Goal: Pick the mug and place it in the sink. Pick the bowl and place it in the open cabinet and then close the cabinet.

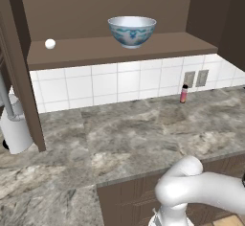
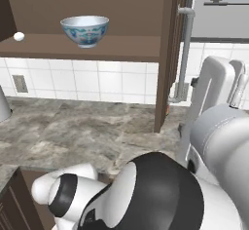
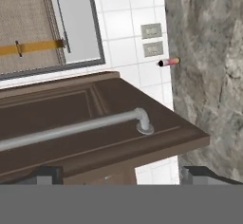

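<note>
The bowl (image 1: 132, 30) sits upright on the open cabinet (image 1: 143, 48) shelf, while the pincer (image 3: 123, 174) — spread wide, holding nothing — faces a door's bar handle (image 3: 76, 128), still well short of touching.

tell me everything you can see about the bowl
The bowl is large, round and white with a blue-teal pattern around its outside, glossy like glazed ceramic, narrowing to a small foot. It stands upright on the inner shelf of the open cabinet, near the middle, resting on the brown wood. Its inside looks plain and pale, with nothing visible in it. A small white ball sits apart from it on the same shelf. Nothing else touches it.
</note>
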Tool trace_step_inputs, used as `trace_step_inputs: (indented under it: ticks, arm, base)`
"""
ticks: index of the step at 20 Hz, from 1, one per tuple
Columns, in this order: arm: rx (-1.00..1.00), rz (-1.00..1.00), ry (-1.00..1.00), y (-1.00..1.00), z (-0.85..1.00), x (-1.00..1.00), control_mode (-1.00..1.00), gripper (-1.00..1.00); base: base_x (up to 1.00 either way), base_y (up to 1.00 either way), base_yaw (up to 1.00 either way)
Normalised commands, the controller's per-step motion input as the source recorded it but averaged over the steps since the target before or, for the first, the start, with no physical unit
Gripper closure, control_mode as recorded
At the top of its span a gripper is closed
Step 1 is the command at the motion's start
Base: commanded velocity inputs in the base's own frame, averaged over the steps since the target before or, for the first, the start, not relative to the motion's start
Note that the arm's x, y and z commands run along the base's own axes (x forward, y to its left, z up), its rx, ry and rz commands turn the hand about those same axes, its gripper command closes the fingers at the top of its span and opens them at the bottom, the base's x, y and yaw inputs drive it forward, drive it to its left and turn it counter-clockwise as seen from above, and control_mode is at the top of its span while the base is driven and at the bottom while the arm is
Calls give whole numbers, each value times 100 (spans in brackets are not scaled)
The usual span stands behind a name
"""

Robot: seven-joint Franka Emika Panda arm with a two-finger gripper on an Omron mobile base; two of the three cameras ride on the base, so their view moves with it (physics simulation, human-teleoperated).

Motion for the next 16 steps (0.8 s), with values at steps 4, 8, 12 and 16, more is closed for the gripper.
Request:
trace_step_inputs:
  ticks: [4,8,12,16]
  arm:
    - [0,11,4,-13,0,11,-100,-100]
    - [0,11,6,-3,0,30,-100,-100]
    - [0,11,13,-8,0,37,-100,-100]
    - [2,12,13,-34,-1,2,-100,-100]
  base:
    - [0,0,0]
    - [0,0,0]
    - [0,0,0]
    - [0,0,0]
